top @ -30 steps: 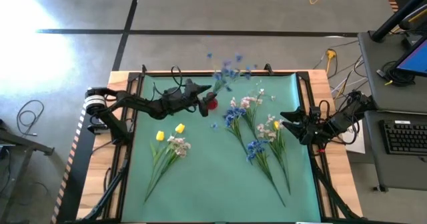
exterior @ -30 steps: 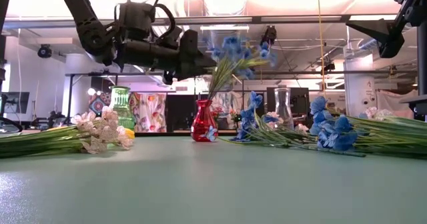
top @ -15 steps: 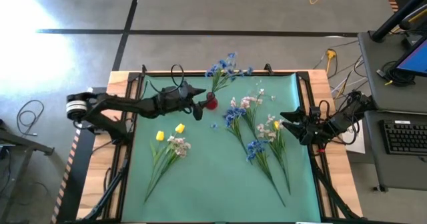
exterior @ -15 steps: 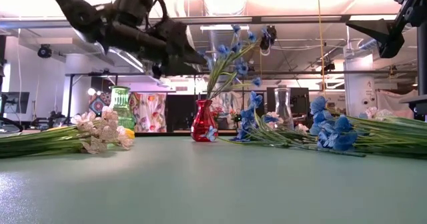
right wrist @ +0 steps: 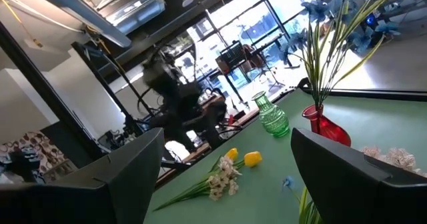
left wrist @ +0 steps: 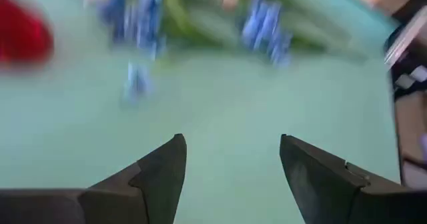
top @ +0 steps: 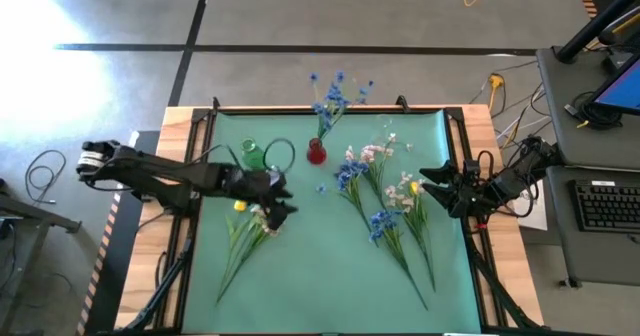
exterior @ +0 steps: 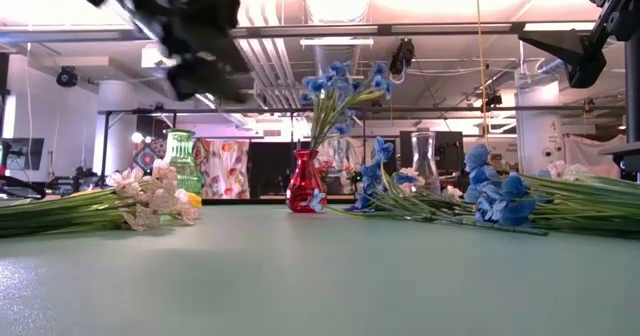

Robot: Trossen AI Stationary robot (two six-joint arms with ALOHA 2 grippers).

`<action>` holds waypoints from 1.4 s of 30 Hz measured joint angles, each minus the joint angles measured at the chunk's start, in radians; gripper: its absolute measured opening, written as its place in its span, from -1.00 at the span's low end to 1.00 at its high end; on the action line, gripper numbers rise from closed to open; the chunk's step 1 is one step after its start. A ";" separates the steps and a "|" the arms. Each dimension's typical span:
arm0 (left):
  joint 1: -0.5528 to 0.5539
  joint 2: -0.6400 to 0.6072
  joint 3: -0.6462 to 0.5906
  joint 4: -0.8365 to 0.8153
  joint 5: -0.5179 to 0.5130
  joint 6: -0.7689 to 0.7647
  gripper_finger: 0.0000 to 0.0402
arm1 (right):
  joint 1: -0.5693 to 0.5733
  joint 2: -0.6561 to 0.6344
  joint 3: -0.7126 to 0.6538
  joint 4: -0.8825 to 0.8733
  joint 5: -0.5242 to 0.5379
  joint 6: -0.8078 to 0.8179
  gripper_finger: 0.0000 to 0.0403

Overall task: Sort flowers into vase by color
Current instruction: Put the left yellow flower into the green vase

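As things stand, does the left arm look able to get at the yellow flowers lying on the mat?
Probably yes. The left gripper hangs right beside the yellow flowers on the mat's left side, its fingers open and empty. Only the pink-white spray lies close by; nothing covers the yellow buds.

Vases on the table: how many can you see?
3: red vase at the back middle holding blue flowers, green vase to its left, clear vase visible only in the low view.

No readable text, label, brand, number or sign anywhere in these views.
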 joint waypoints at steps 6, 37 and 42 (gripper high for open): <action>-0.168 0.039 0.116 -0.374 -0.130 -0.312 0.10 | 0.000 0.000 0.000 -0.002 0.000 0.004 0.59; -0.516 0.280 0.134 -0.823 -0.070 -1.099 0.10 | 0.000 0.187 0.041 0.005 -0.077 0.185 0.59; -0.535 0.297 0.128 -0.821 -0.069 -1.133 0.07 | 0.000 0.229 0.056 0.005 -0.077 0.185 0.59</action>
